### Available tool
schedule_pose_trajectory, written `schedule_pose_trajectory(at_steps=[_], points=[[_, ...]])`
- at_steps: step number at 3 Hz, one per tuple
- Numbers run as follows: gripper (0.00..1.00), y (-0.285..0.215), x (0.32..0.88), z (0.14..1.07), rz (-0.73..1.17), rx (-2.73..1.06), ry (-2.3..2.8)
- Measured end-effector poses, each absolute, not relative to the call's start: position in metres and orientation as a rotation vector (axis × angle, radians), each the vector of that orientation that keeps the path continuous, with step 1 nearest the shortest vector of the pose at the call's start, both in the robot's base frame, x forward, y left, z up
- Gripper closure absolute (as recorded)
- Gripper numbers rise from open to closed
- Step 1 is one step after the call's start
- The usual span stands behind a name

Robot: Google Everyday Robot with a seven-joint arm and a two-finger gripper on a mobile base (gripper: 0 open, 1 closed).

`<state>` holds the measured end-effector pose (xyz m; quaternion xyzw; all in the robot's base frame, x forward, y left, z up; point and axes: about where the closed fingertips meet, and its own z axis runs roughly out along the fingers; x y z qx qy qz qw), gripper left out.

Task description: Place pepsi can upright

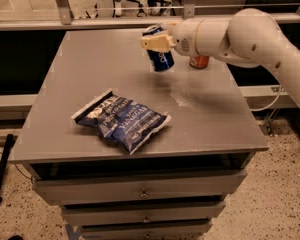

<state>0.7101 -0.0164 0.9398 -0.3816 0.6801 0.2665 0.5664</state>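
The pepsi can is a small dark blue can with a silver top. It hangs nearly upright, slightly tilted, a little above the grey table top near its far middle. My gripper is shut on the pepsi can, its tan fingers clamped around the can's upper part. The white arm reaches in from the right.
A blue-and-white crinkled chip bag lies at the table's front middle. An orange-red soda can stands at the far right, mostly hidden behind my arm. Drawers sit below the table front. A rail runs behind the far edge.
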Motion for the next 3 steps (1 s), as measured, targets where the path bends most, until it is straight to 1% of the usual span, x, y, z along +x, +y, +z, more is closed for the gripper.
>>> schedule_pose_trajectory(at_steps=[1, 2, 3], points=[[1.0, -0.055, 0.706, 0.938, 0.629, -0.812, 1.563], [1.0, -0.08, 0.701, 0.928, 0.646, -0.762, 1.552], [1.0, -0.092, 0.698, 0.919, 0.676, -0.733, 1.536]])
